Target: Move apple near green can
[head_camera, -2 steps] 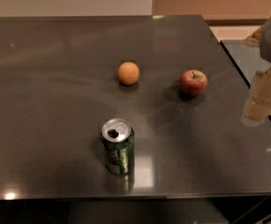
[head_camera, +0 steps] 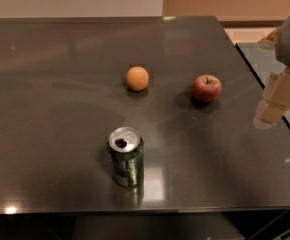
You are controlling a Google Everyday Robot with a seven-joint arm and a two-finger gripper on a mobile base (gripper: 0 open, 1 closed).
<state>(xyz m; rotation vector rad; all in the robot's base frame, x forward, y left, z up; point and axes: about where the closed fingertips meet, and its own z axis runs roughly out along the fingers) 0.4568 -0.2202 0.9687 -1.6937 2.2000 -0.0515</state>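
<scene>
The red apple (head_camera: pixel 207 87) with a dark stem sits on the dark table (head_camera: pixel 60 109), right of centre. The green can (head_camera: pixel 126 156) stands upright near the front edge, its silver top and drinking hole facing up, well left of and nearer than the apple. My gripper (head_camera: pixel 272 109) hangs at the right edge of the view, to the right of the apple and apart from it, above the table's right side. It holds nothing that I can see.
A plain orange round fruit (head_camera: pixel 137 78) lies left of the apple, farther back than the can. The table's right edge (head_camera: pixel 265 91) runs diagonally just by the gripper, with a lower surface beyond it.
The gripper has shifted slightly at the right edge. The apple, the can and the orange fruit have not moved.
</scene>
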